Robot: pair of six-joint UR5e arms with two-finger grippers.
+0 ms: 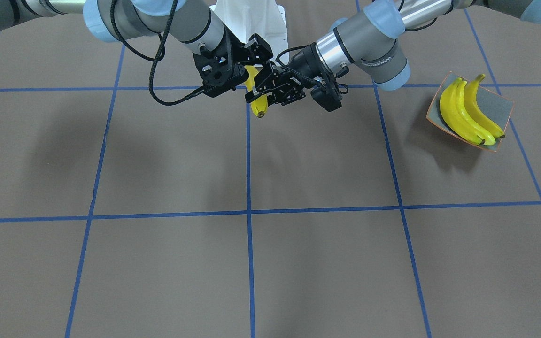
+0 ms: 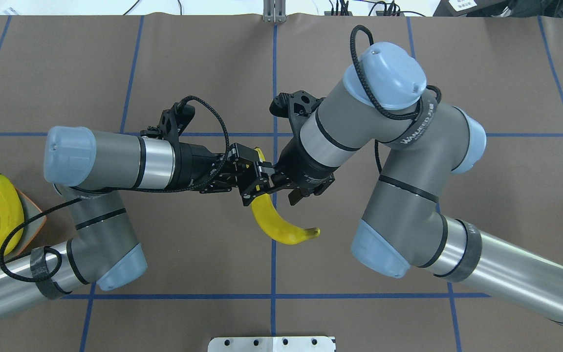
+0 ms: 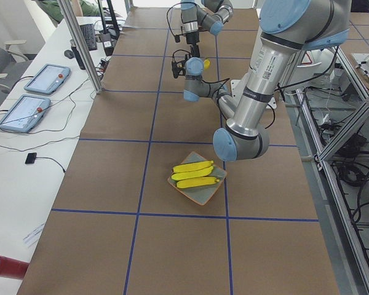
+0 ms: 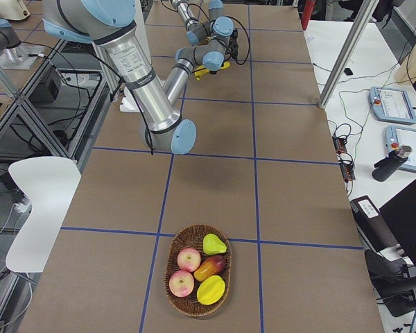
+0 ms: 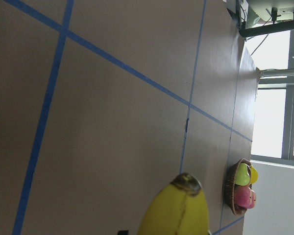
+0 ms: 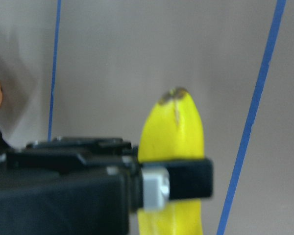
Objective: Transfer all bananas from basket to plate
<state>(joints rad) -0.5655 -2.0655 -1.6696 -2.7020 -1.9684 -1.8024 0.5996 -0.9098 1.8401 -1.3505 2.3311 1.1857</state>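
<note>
One yellow banana (image 1: pixel 258 107) hangs in mid-air over the table's middle, between both grippers; it also shows in the overhead view (image 2: pixel 277 227). My left gripper (image 2: pixel 254 182) comes in slanting down from the left and is shut on the banana's upper part. One of its fingers (image 6: pixel 186 177) lies across the banana (image 6: pixel 174 129). My right gripper (image 2: pixel 275 191) points down beside it, and its jaws look spread apart from the banana. The grey plate (image 1: pixel 503 105) with an orange rim stands at my left and holds other bananas (image 1: pixel 467 112) side by side.
The wicker basket (image 4: pixel 172 263) stands near the table's right end with apples, a pear and other fruit, and no banana shows in it. It also shows in the left wrist view (image 5: pixel 232 183). Blue tape lines cross the brown table. The two arms nearly touch at the wrists.
</note>
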